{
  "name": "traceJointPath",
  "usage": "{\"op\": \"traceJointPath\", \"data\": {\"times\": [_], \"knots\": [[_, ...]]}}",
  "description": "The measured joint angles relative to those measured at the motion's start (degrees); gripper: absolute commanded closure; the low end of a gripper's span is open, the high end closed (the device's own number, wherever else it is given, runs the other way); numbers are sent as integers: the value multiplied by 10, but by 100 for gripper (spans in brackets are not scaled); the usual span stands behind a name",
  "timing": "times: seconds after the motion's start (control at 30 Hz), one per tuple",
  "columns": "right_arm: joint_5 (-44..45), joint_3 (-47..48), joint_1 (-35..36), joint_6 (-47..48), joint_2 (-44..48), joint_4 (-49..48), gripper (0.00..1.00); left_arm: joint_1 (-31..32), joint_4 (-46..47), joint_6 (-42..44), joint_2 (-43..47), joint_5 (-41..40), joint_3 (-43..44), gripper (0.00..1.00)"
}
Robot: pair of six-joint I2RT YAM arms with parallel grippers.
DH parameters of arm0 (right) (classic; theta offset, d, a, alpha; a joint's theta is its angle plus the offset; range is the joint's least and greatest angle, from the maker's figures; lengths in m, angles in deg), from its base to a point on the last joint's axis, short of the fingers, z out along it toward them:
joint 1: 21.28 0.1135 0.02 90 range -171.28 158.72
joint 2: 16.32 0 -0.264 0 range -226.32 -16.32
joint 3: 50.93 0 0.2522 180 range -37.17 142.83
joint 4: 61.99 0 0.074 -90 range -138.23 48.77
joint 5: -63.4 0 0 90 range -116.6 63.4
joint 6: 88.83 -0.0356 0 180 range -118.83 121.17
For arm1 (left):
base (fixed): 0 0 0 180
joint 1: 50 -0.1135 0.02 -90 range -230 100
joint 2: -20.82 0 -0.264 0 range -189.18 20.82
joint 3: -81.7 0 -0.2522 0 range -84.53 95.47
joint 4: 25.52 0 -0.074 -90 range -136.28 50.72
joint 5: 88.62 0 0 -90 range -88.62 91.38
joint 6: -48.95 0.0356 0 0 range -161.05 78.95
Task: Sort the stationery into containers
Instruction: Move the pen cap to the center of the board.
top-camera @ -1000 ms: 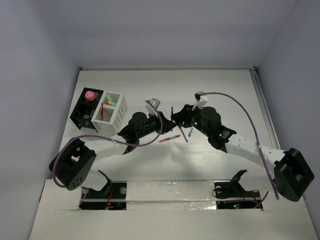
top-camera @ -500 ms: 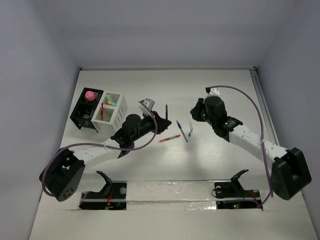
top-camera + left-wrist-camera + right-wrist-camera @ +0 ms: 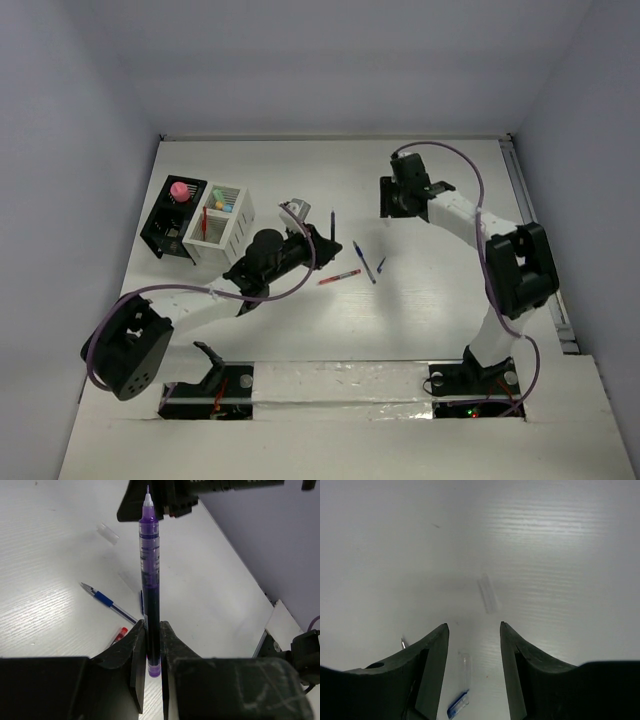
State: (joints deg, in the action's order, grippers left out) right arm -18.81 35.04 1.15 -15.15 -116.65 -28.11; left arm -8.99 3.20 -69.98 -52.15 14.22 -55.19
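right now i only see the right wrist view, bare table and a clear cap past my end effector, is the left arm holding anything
observer: yes, the left end effector is shut on a purple pen, held upright, tip up.
operator: what else is loose
observer: a red pen and a blue pen lie close together mid-table.
operator: and the containers
observer: a black box and a white box stand side by side near the table's left edge.
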Motion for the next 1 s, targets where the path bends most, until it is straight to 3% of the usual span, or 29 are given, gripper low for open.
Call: {"op": "traceJointPath", "data": {"times": [0.2, 0.5, 0.57, 0.6, 0.63, 1.0], "knots": [[-1, 104, -10, 57, -92, 64, 52, 0, -2, 2, -4, -2, 0, 100], [-26, 163, -18, 96, -192, 115, 62, 0, 1, 1, -41, 9, 0, 100], [-33, 170, -18, 101, -197, 113, 80, 0, 1, 1, -49, 13, 0, 100], [-36, 172, -18, 102, -200, 112, 94, 0, 1, 1, -52, 15, 0, 100], [-38, 174, -18, 102, -201, 113, 99, 0, 1, 0, -54, 18, 0, 100], [-97, 174, -26, 105, -200, 107, 100, 0, 11, -2, -59, 32, 0, 100]]}}
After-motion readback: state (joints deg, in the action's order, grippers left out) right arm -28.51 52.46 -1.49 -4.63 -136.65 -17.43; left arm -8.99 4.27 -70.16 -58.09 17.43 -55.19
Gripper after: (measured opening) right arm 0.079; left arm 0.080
